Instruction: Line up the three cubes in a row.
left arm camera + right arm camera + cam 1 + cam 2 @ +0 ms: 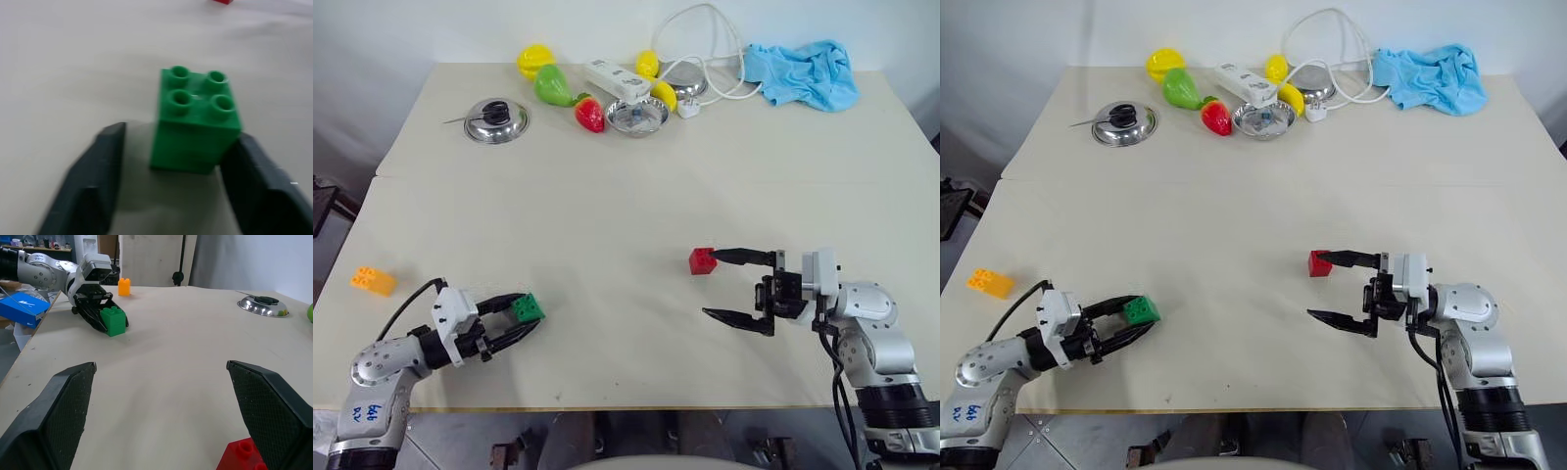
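Note:
The green cube [529, 307] stands near the table's front left, between the fingers of my left gripper [526, 313]. In the left wrist view one finger [244, 171] touches the green cube [195, 122]; the other finger [105, 161] stands a little off it, so the gripper is open. The red cube [703, 260] sits right of centre, at the tip of the far finger of my right gripper [710, 285], which is open and points left. The orange-yellow cube [374, 281] lies alone by the left edge.
At the back stand a steel lid [496, 120], a steel bowl [637, 116], toy fruits [551, 86], a white power strip [617, 80] with cable, and a blue cloth [808, 70]. The table's front edge [607, 406] runs just below both grippers.

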You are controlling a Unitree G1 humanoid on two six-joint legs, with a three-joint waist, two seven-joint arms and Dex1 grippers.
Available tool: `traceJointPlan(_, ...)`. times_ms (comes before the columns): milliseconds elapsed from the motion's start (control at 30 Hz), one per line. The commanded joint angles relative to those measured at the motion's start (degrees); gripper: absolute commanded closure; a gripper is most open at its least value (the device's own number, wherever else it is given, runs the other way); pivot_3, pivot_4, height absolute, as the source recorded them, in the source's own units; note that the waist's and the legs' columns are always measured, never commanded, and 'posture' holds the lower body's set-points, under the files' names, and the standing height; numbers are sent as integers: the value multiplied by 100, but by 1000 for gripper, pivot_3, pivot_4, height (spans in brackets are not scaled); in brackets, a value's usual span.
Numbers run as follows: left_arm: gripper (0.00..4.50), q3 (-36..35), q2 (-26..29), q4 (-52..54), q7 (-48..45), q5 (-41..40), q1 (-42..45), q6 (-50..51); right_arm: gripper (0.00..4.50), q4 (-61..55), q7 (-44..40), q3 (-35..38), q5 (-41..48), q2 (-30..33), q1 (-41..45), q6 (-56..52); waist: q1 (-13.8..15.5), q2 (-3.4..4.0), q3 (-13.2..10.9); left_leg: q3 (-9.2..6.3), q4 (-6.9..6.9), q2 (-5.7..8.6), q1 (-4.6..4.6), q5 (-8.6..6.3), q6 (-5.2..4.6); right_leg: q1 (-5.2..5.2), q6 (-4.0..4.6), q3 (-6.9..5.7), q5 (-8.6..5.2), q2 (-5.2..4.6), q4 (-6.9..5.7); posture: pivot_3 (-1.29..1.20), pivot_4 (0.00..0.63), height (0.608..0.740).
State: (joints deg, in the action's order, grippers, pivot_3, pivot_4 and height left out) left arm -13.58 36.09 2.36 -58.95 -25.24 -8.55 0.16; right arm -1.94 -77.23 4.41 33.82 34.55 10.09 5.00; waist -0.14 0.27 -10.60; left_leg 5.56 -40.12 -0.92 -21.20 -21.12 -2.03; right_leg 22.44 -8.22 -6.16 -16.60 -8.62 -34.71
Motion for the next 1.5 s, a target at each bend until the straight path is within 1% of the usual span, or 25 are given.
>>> traceJointPlan(33,2979,157,-94,314,-28,-127,65,88,0,-221,67,328,56,176,-153,17,18,0,0,0,0,0,0,0,-1,0,0,0,0,0,0,0,150,740)
traceJointPlan(133,2997,388,-21,449,-55,-109,605,291,0,-289,174,630,149,295,-400,-36,45,-1,0,-4,-1,4,-3,2,-4,-1,-1,0,1,-2,0,0,150,740)
traceJointPlan(267,2997,1003,19,152,-321,67,1887,660,0,-464,369,1100,465,272,-844,-172,154,-1,0,-5,-4,6,-4,7,-4,-3,-2,-1,1,1,-4,0,150,740)
traceJointPlan(333,2997,1539,-139,-399,-564,348,2797,787,0,-507,701,1445,640,142,-1057,-227,171,0,1,0,-4,12,-1,9,-6,-3,-5,4,3,1,-8,0,150,740)
traceJointPlan(400,2997,2009,-365,-957,-782,551,3533,965,0,-431,633,1659,569,165,-1338,-77,163,1,1,1,-6,35,-2,13,-7,-6,-8,2,4,6,-6,0,150,740)
traceJointPlan(500,2997,2471,-800,-1910,-869,981,4342,791,0,-365,514,1865,499,176,-1709,63,161,0,1,20,-4,40,-4,13,-8,-6,-10,0,5,12,0,0,150,740)
traceJointPlan(600,2997,2699,-1139,-2881,-763,1418,4910,425,0,-378,432,2011,468,203,-1998,169,121,-6,-3,61,0,33,-8,13,-8,-1,-12,0,6,20,10,0,150,740)
traceJointPlan(700,2997,2702,-1326,-3426,-776,1556,5147,161,0,-467,456,2103,491,198,-2127,189,68,-8,-3,67,1,24,-5,15,-5,1,-14,0,7,23,14,0,150,740)
traceJointPlan(867,2997,2722,-1447,-3703,-964,1630,5212,5,0,-554,517,2133,491,162,-2186,220,74,-8,-4,39,-3,19,-3,18,0,1,-14,3,7,23,7,0,150,740)
traceJointPlan(933,2283,2668,-1487,-3784,-1062,1582,5254,-74,0,-548,495,2096,489,141,-2174,238,93,-8,-4,25,-5,20,-3,19,0,1,-15,5,8,22,7,0,150,740)
traceJointPlan(1033,1428,2538,-1540,-3947,-956,1630,5351,-418,0,-493,438,1991,478,130,-2077,231,138,-8,-4,22,-6,21,-4,19,0,1,-16,6,8,22,6,0,150,740)
traceJointPlan(1133,490,2293,-1455,-3812,-996,1457,5281,-585,0,-459,421,1838,473,108,-1892,173,142,-8,-4,21,-13,20,-6,19,-2,2,-18,6,9,21,5,0,150,740)
traceJointPlan(1167,237,2155,-1301,-3601,-1083,1360,5137,-639,0,-497,421,1741,495,101,-1790,108,134,-8,-4,20,-13,20,-6,20,-2,2,-18,6,9,21,3,0,150,740)
traceJointPlan(1233,237,1928,-1092,-3256,-1238,1180,4893,-795,0,-563,423,1603,536,95,-1660,-11,92,-8,-4,21,-12,17,-6,19,-1,4,-18,6,9,21,1,0,150,740)
traceJointPlan(1267,237,1670,-890,-2845,-1326,930,4580,-818,0,-626,422,1456,547,92,-1533,-108,74,-7,-3,20,-12,15,-5,19,-1,5,-17,6,9,21,0,0,150,740)
traceJointPlan(1300,113,1407,-723,-2453,-1355,692,4267,-816,0,-682,450,1327,556,72,-1401,-197,-6,-7,-3,19,-10,14,-5,20,-1,6,-17,6,9,21,-1,0,150,740)
traceJointPlan(1367,113,867,-389,-1638,-1082,393,3527,-615,0,-791,471,1080,642,33,-1126,-437,-33,-7,-4,16,-6,-9,-2,20,1,9,-15,5,8,15,-6,0,150,740)
traceJointPlan(1400,113,743,-324,-1426,-952,357,3327,-577,0,-813,473,1037,667,30,-1070,-505,-33,-7,-4,17,-8,-11,-3,20,1,9,-15,5,8,15,-6,0,150,740)
traceJointPlan(1500,113,-419,-178,-418,-157,-15,1799,-218,0,-854,440,730,614,-130,-576,-476,-43,-5,-3,11,-12,-8,0,20,0,4,-15,6,8,6,-9,0,150,740)
